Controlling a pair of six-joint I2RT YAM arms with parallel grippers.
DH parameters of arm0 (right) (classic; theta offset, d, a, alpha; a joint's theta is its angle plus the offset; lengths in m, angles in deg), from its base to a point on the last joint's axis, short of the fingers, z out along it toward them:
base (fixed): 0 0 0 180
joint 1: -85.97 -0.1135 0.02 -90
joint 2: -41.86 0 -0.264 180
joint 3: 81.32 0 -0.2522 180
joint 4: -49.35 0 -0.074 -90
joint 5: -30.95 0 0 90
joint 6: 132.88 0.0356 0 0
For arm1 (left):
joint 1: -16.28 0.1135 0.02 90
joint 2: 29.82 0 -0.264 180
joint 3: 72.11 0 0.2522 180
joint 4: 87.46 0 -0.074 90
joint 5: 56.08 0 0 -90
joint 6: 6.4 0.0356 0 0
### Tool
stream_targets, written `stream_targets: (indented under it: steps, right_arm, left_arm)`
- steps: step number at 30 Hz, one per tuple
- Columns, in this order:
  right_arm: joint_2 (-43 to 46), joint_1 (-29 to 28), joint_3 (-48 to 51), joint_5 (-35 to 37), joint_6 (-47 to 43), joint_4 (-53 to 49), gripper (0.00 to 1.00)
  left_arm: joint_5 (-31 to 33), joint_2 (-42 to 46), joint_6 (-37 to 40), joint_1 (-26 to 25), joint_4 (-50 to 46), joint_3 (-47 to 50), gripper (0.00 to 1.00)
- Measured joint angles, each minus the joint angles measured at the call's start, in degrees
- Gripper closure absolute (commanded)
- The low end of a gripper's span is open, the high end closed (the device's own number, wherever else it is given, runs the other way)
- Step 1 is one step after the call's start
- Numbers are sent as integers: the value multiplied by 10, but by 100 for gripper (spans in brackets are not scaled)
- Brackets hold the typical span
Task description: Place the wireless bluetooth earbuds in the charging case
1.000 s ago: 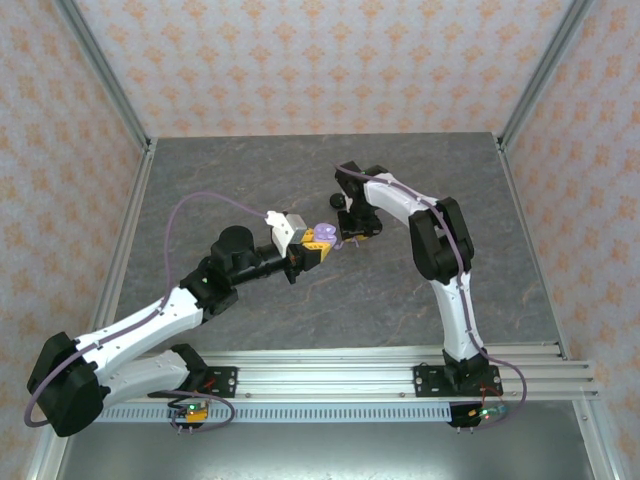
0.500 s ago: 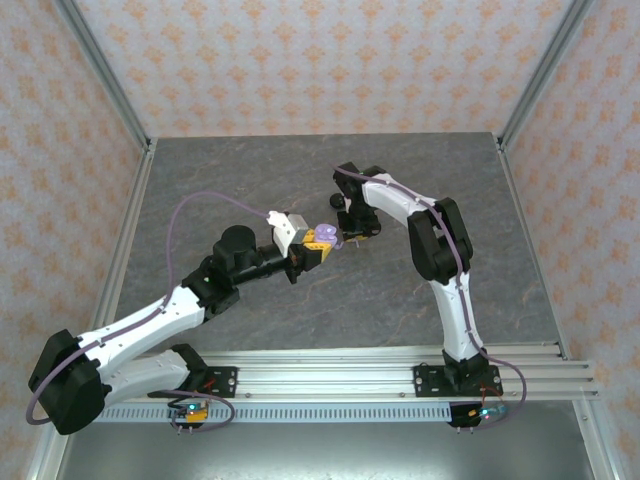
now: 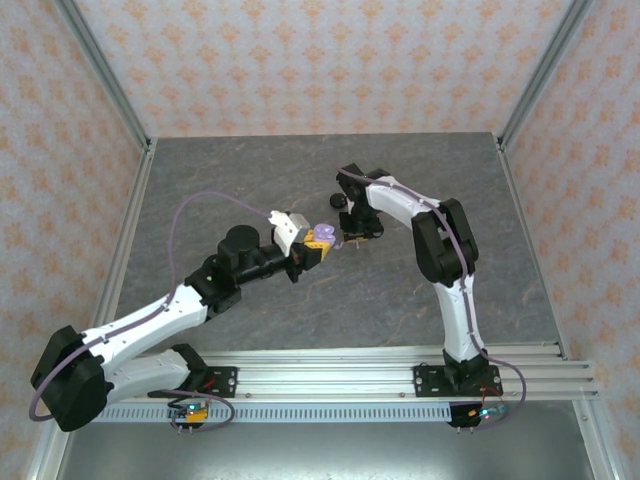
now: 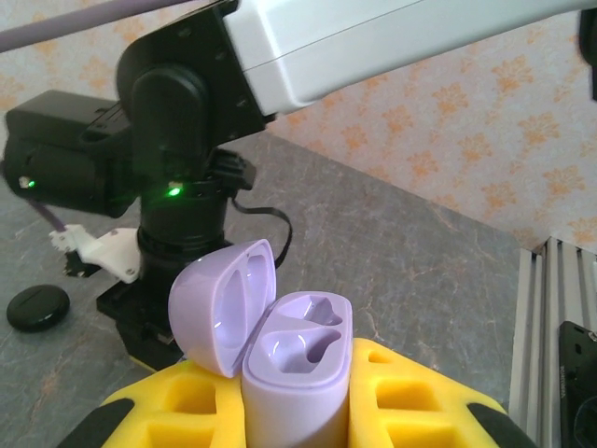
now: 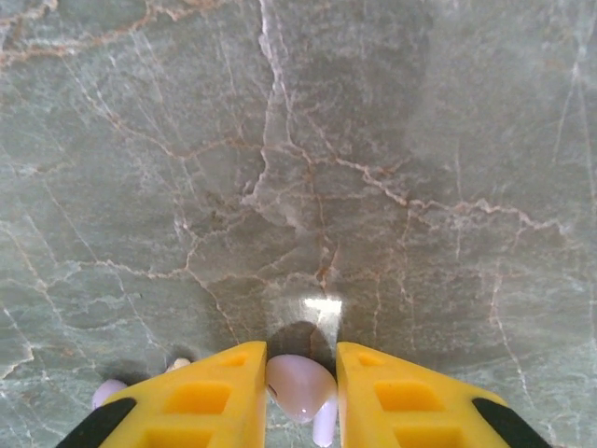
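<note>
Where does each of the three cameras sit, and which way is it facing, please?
Top external: above and behind the arm bases, looking down on the grey table; both arms show, left gripper and right gripper close together.
Left wrist: on the left arm, looking along its yellow fingers past the open lavender case they clamp, toward the right arm.
Right wrist: on the right arm, facing straight down at the table; its yellow fingers flank a lavender earbud.
Shared: top and left wrist both show the case.

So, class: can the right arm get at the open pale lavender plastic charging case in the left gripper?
Probably yes: the case stands lid-open beside the right gripper, which pinches a pale lavender earbud; nothing lies between.
</note>
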Motion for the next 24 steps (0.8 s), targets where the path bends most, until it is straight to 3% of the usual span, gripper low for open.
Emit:
stream_targets:
  steps: [24]
  right_arm:
    - [140,63,164,-163,51,132,76]
  left_arm:
    - [99,-105,-54,0,12,7,87]
